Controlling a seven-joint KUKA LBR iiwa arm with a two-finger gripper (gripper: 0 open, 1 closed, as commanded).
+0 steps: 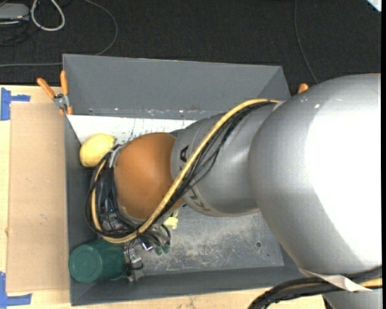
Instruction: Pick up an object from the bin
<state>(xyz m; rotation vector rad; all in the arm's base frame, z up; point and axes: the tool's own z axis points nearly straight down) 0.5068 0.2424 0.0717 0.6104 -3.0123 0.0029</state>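
Green cup lies beside the orange-covered wrist; its grip cannot be told.

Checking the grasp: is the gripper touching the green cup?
Cannot tell. In the camera view the gripper sits at the right edge of the green cup, but contact is unclear.

No legible text or labels.

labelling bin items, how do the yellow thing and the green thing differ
The yellow thing is rounded like a lemon; the green thing is a cylinder showing a flat round end. The yellow thing lies far left in the bin, the green thing near left. Both sit by the left wall.
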